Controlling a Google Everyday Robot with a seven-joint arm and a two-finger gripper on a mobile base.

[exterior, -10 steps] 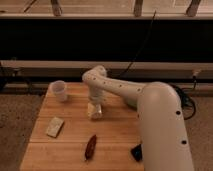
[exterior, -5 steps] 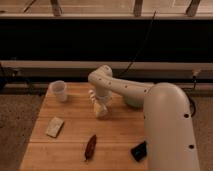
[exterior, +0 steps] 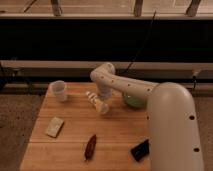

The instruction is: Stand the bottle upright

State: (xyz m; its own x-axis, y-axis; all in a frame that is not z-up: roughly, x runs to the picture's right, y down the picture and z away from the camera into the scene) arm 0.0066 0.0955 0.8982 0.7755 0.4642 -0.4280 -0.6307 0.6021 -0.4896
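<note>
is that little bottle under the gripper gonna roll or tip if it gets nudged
Probably. The bottle lies tilted on the wooden table, and its round body looks apt to roll. It seems clear plastic, so likely light and easily knocked. The gripper sits right at it, beside the green bowl.

Wooden table (exterior: pixel 70 140), dark windows (exterior: pixel 75 40) behind

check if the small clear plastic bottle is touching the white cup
Apart. The camera view shows bare wooden table between the small clear plastic bottle, tilted under the pincer, and the white cup to its left.
</note>
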